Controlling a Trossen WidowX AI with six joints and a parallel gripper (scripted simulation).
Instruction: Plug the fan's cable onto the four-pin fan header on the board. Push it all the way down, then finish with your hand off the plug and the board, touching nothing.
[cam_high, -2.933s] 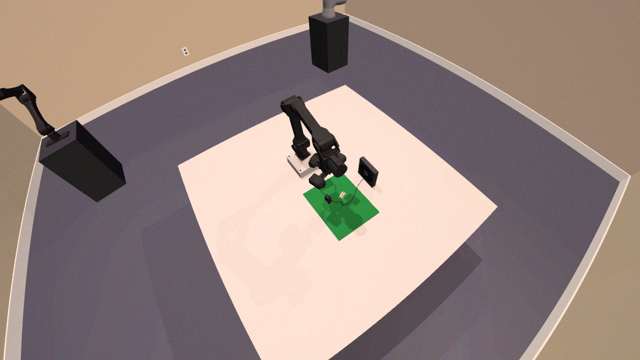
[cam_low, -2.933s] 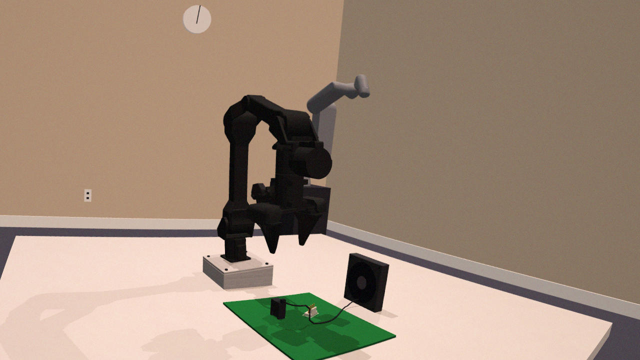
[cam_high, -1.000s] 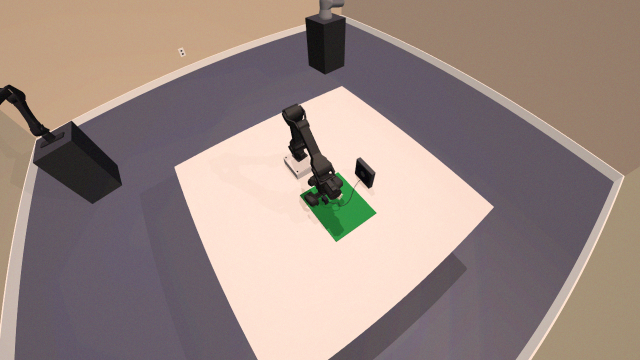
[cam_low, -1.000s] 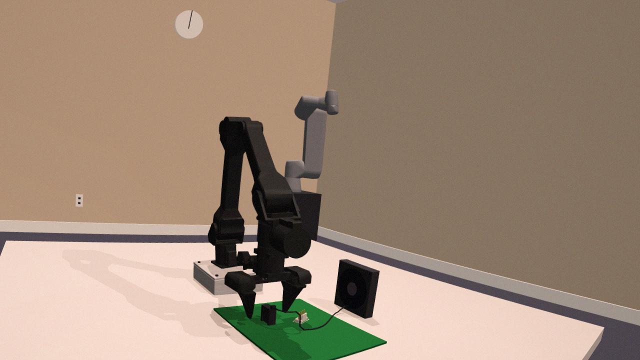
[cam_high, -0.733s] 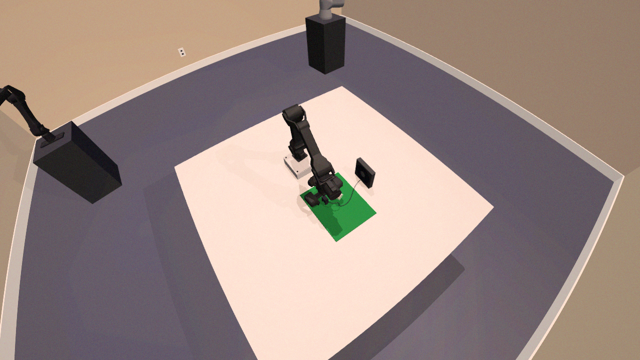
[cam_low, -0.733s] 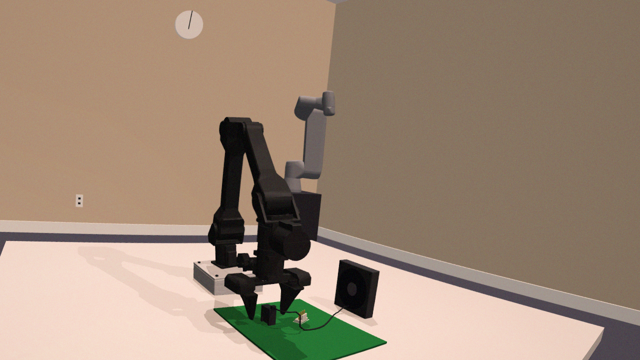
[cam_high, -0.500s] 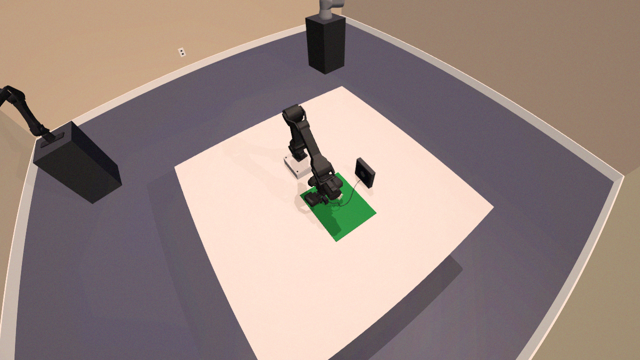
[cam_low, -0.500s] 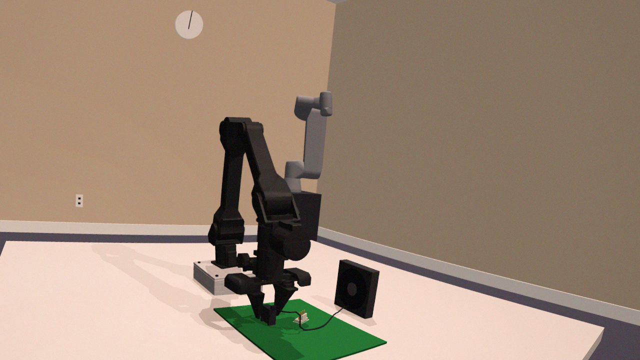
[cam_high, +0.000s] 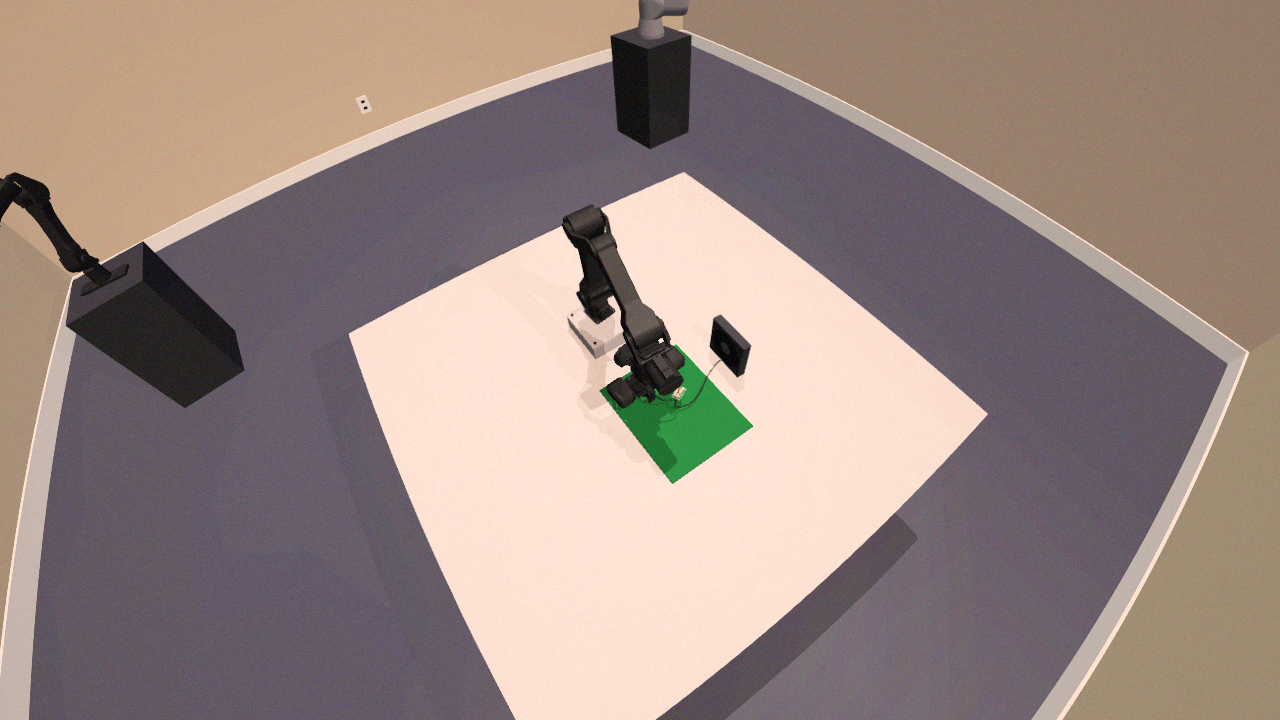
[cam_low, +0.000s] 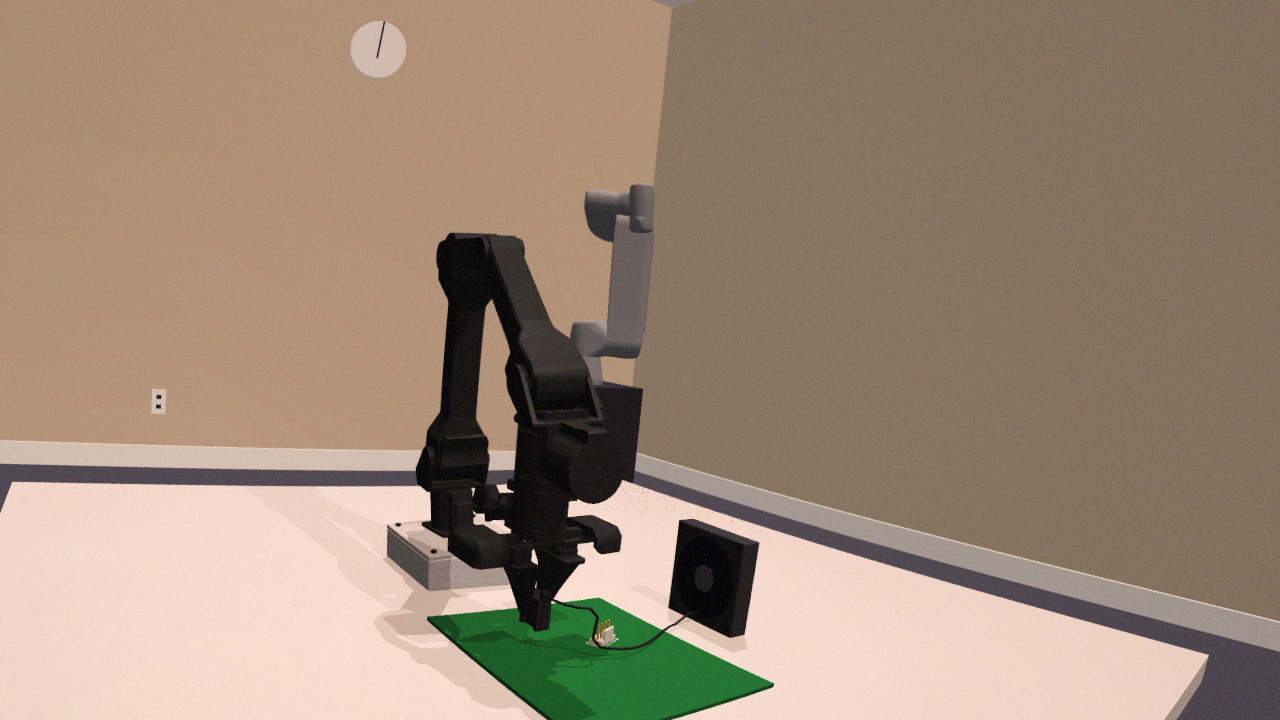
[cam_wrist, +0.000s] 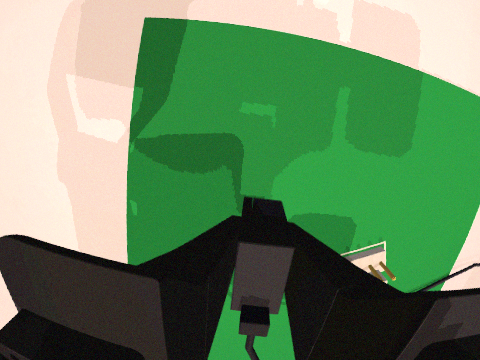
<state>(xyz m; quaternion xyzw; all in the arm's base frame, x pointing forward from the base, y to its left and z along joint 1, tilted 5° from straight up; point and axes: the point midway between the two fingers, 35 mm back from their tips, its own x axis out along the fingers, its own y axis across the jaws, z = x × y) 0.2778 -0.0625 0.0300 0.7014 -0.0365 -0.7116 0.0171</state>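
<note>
My gripper (cam_low: 535, 600) (cam_wrist: 260, 228) is shut on the fan's black plug (cam_low: 540, 614) (cam_wrist: 264, 272), with a fingertip on either side of it. The plug is upright over the left part of the green board (cam_high: 707, 438) (cam_low: 707, 676) (cam_wrist: 445, 150); whether its lower end touches the board is not clear. The white four-pin header (cam_high: 679, 392) (cam_low: 608, 634) (cam_wrist: 367, 260) stands on the board to the right of the plug in the exterior view, its gold pins pointing up. In the wrist view a finger partly hides it. The plug is apart from the header. The fingertips are hidden in the top view.
The black fan (cam_high: 730, 346) (cam_low: 713, 577) stands upright beside the board on the white table (cam_high: 832, 447) (cam_low: 223, 617). Its thin black cable (cam_low: 640, 646) runs past the header to the plug. The arm's grey base (cam_low: 429, 568) is behind the board.
</note>
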